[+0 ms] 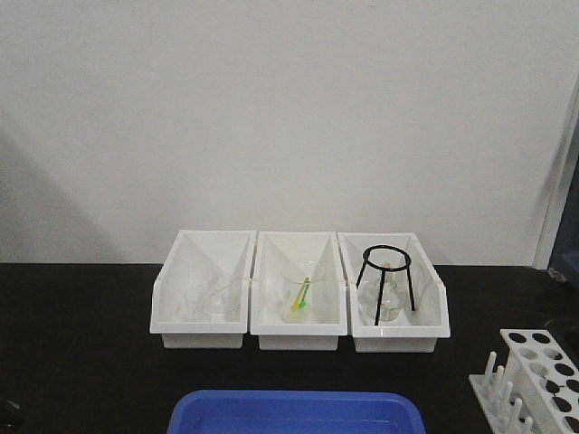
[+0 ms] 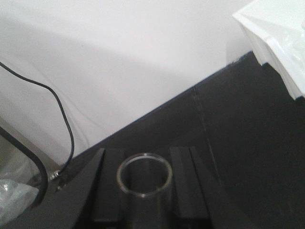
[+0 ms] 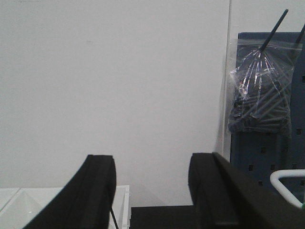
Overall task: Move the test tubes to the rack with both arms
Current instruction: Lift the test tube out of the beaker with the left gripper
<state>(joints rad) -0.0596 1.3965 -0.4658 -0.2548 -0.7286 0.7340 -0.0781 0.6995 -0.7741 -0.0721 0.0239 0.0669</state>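
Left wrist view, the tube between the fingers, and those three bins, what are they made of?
The test tube in the left gripper looks like clear glass: see-through wall, bright rim. The bins are probably glossy white moulded plastic, going by their thin smooth walls.

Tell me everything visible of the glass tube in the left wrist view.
The test tube is clear glass, seen end-on, down its open round mouth; the thin rim looks whole. Its body and bottom are hidden. It sits between the two black fingers of the left end effector, which touch it on both sides, with the black table behind it. Nothing shows inside it.
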